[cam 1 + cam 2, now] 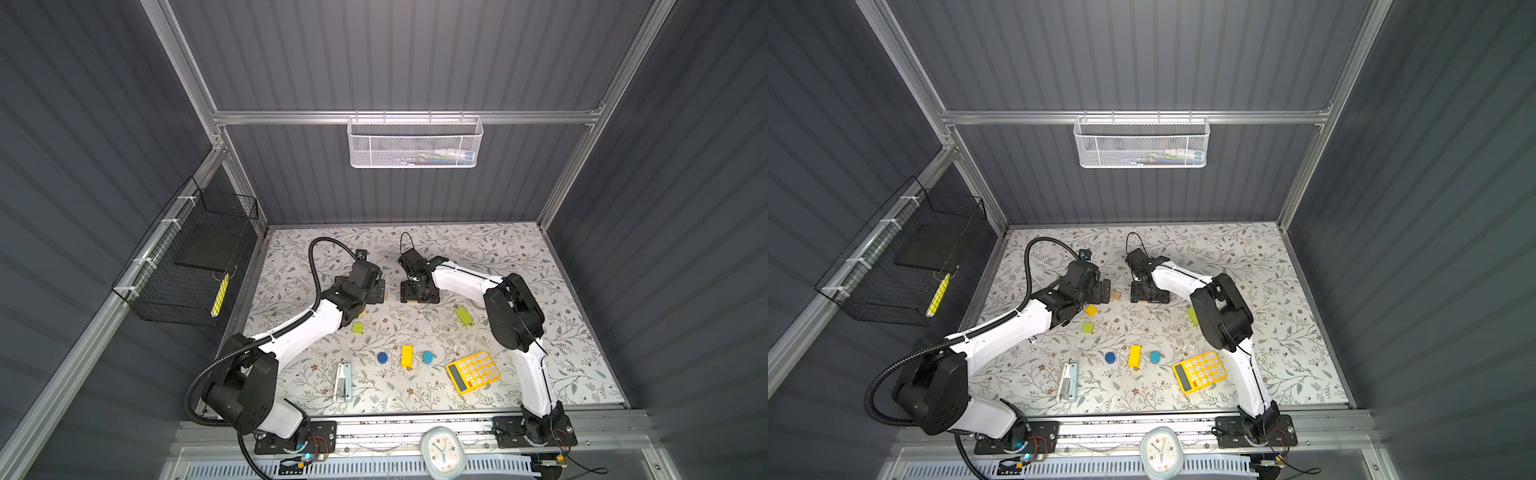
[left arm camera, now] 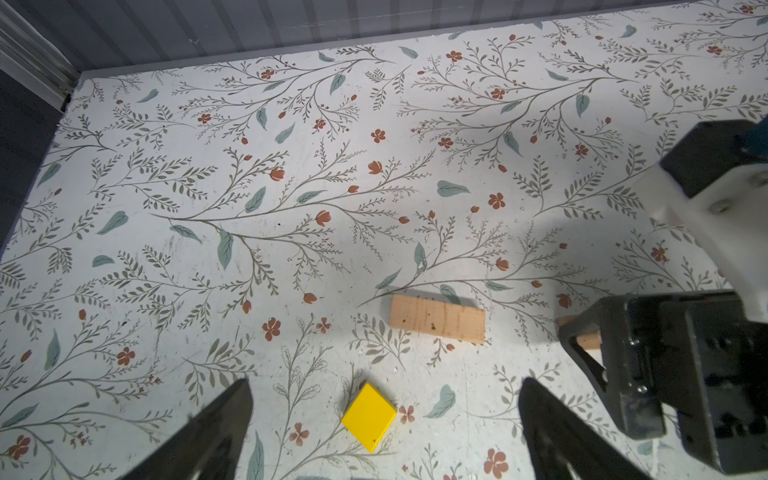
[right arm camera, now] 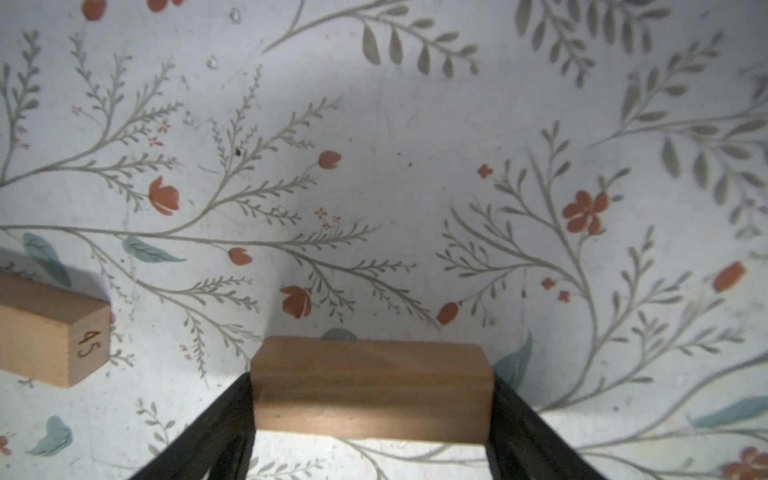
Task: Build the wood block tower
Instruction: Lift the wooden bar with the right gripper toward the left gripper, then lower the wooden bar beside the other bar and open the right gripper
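My right hand (image 3: 372, 380) is clamped end to end on one tan bar (image 3: 370, 399), along its long axis. The other tan bar (image 2: 437, 319) lies apart toward my left hand (image 2: 385, 386), which is spread empty near the yellow cube (image 2: 369, 415).

The strip along the worktop's (image 1: 478, 241) far edge is seen bare, as is the right edge; the middle is blocked by the left gripper (image 2: 386, 388), spread wide, and the right gripper (image 3: 372, 378), clamped on a tan bar (image 3: 370, 390); a second tan bar (image 2: 437, 319) lies in the narrow gap between them.
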`<act>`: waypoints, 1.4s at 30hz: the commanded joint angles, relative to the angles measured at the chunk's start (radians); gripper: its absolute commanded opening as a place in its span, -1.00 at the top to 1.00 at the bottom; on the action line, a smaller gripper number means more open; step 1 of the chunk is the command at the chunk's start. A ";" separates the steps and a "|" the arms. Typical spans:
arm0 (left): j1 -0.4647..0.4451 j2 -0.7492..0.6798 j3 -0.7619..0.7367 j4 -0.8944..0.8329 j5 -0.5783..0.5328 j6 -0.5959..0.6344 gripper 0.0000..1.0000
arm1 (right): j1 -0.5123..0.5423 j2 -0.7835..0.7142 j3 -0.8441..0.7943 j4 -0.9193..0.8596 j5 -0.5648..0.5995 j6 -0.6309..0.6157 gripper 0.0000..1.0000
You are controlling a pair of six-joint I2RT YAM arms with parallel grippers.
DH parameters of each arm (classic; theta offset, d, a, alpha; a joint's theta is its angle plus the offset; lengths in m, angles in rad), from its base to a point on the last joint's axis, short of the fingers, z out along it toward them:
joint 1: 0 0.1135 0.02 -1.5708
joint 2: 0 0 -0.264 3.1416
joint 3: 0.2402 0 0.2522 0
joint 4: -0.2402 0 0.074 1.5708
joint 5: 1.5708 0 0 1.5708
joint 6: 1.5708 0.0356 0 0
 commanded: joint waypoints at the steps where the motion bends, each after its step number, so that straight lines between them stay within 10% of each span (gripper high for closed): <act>1: -0.003 -0.007 0.009 -0.015 -0.013 0.017 -0.99 | 0.004 0.029 0.018 -0.042 -0.002 0.025 -0.63; 42: -0.003 -0.030 0.005 -0.036 -0.018 0.022 -0.99 | 0.002 -0.089 0.104 -0.106 0.069 0.024 -0.98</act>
